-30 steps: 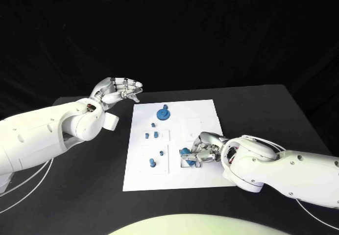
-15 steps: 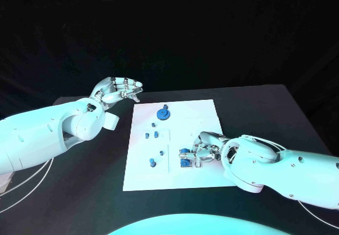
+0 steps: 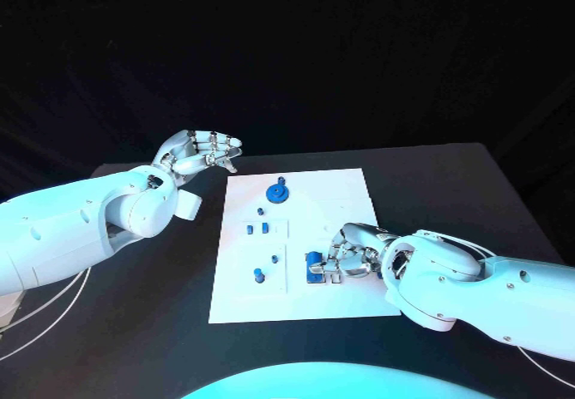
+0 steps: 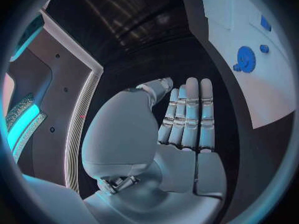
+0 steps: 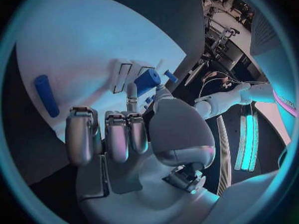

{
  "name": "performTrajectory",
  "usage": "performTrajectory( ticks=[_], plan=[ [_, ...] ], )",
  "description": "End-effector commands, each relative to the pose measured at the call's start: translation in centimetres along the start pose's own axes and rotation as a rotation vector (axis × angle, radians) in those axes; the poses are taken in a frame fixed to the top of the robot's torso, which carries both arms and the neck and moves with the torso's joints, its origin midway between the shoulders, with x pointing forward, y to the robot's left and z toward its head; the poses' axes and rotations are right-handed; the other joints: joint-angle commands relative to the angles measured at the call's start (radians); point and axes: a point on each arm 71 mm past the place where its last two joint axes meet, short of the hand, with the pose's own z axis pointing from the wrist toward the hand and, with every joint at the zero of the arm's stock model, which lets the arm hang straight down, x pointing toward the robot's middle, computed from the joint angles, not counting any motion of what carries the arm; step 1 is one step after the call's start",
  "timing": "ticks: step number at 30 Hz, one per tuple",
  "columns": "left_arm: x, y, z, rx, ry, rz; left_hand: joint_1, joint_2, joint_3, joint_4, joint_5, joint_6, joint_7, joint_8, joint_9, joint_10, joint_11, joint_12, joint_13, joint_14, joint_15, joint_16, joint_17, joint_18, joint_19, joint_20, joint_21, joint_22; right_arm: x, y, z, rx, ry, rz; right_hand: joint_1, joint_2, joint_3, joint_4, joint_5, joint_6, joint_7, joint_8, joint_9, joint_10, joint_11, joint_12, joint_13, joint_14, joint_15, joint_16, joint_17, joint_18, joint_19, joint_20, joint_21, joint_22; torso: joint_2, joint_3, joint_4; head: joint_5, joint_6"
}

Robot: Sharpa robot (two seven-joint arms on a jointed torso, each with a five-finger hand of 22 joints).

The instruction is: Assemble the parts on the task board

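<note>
Task board (image 3: 323,299), a white plate, lies in the middle of the black table (image 3: 455,191), long side running from 12 to 6 o'clock in the head view. Toward its 12 o'clock end sits a blue round gear-like part (image 3: 277,194) with a small blue peg (image 3: 282,180) just beyond it. Nearer the middle stand two small blue parts side by side (image 3: 255,229), with another small blue piece (image 3: 259,212) just above them. Toward 7 o'clock of the board's centre are a blue knob (image 3: 258,275) and a smaller blue piece (image 3: 274,259).

Right hand (image 3: 341,259) is held above the board at about 4 o'clock of its centre, fingers curled around a blue cylinder part (image 3: 316,264); the right wrist view shows that cylinder (image 5: 147,79) pinched at the fingertips, and a separate blue rod (image 5: 45,94) lying on the board well apart.

Left hand (image 3: 201,151) hovers off the board at its 11 o'clock corner, fingers loosely bent and holding nothing.
</note>
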Motion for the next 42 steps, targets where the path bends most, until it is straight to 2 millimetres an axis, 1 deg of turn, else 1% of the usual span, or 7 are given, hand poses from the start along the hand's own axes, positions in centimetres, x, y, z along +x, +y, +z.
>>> performTrajectory(
  ticks=[1,11,17,22,24,32,42],
  plan=[
    [0.06,-0.11,0.01,0.009,-0.001,-0.006,0.002,0.000,-0.002,0.003,0.001,0.004,0.004,-0.004,0.000,0.005,0.001,-0.006,-0.001,-0.005,0.005,-0.005,0.001,0.011,-0.005,0.002,-0.005,-0.001,-0.05,0.59,-0.39,-0.076,-0.014,0.011,0.042,-0.008,-0.008,0.001,0.001,-0.007,-0.002,0.005,-0.002,0.104,-0.003,0.004,0.263,0.094,-0.007,-0.001,0.227,-0.018,0.075,-0.007,0.000,0.227,0.000,0.0002,-0.0006,0.001,0.000],
    [0.05,-0.10,0.00,0.007,0.000,-0.007,0.003,0.001,-0.002,0.002,0.001,0.005,0.004,-0.004,0.000,0.005,0.001,-0.006,-0.001,-0.005,0.005,-0.005,0.001,0.011,-0.006,0.002,-0.005,-0.001,-0.12,0.13,-0.56,-0.061,-0.009,0.000,0.062,-0.008,-0.011,0.001,0.002,-0.005,-0.003,0.007,-0.003,0.104,-0.004,0.004,0.263,0.094,-0.008,-0.001,0.227,-0.019,0.076,-0.007,0.006,0.228,0.000,-0.0006,-0.0003,0.001,0.000],
    [0.04,-0.10,-0.01,0.007,0.000,-0.007,0.003,0.001,-0.002,0.002,0.001,0.005,0.004,-0.004,0.000,0.005,0.001,-0.006,-0.001,-0.005,0.005,-0.005,0.001,0.011,-0.006,0.002,-0.005,-0.001,-0.01,0.08,-0.21,-0.048,0.000,-0.016,0.116,-0.002,-0.008,-0.001,0.002,-0.006,-0.004,0.007,-0.007,0.104,-0.005,0.004,0.263,0.095,-0.009,-0.001,0.227,-0.020,0.076,-0.008,0.007,0.229,0.001,-0.0003,0.0007,0.002,-0.001],
    [0.04,-0.06,-0.01,0.000,0.002,-0.015,0.003,0.001,-0.002,0.002,0.001,0.005,0.004,-0.004,0.000,0.005,0.001,-0.006,-0.001,-0.005,0.005,-0.005,0.001,0.011,-0.006,0.002,-0.005,-0.001,-0.20,-0.09,0.00,-0.041,-0.030,-0.018,0.175,0.017,0.039,-0.001,0.006,-0.006,-0.006,0.002,-0.016,0.104,-0.007,0.004,0.263,0.095,-0.010,-0.001,0.229,-0.020,0.077,-0.010,0.012,0.230,0.001,-0.0008,0.0005,0.002,-0.001],
    [0.00,0.03,-0.01,-0.011,-0.002,-0.038,0.003,0.001,-0.001,0.002,0.001,0.005,0.004,-0.004,0.000,0.006,0.001,-0.006,-0.001,-0.006,0.005,-0.005,0.002,0.011,-0.006,0.002,-0.005,-0.001,-0.22,-0.06,0.04,-0.044,-0.033,-0.017,0.179,0.017,0.041,-0.001,0.005,-0.005,-0.006,0.002,-0.017,0.104,-0.007,0.004,0.263,0.095,-0.011,0.000,0.231,-0.021,0.078,-0.010,0.015,0.231,0.000,-0.0011,0.0001,0.002,-0.001],
    [-0.09,0.06,-0.02,-0.014,-0.006,-0.039,0.002,0.002,-0.002,0.004,0.001,0.005,0.004,-0.004,0.000,0.006,0.002,-0.007,-0.001,-0.006,0.006,-0.006,0.002,0.011,-0.007,0.002,-0.006,-0.001,-0.15,0.04,0.12,-0.050,-0.039,-0.014,0.202,-0.007,0.047,-0.003,0.004,-0.001,-0.007,0.002,-0.021,0.104,-0.008,0.004,0.263,0.096,-0.011,0.001,0.232,-0.022,0.079,-0.011,0.020,0.232,0.000,-0.0007,-0.0008,0.002,-0.002],
    [-0.16,0.05,-0.04,-0.011,-0.008,-0.036,0.004,0.002,-0.001,0.003,0.001,0.006,0.004,-0.004,0.000,0.006,0.002,-0.007,-0.001,-0.006,0.005,-0.006,0.002,0.011,-0.007,0.002,-0.006,-0.001,-0.09,-0.18,0.07,-0.054,-0.028,-0.002,0.224,-0.012,0.059,-0.003,0.004,0.000,-0.008,0.001,-0.024,0.104,-0.010,0.004,0.263,0.096,-0.012,0.001,0.233,-0.022,0.079,-0.011,0.022,0.232,0.000,0.0001,0.0001,0.003,-0.004]
  ],
)
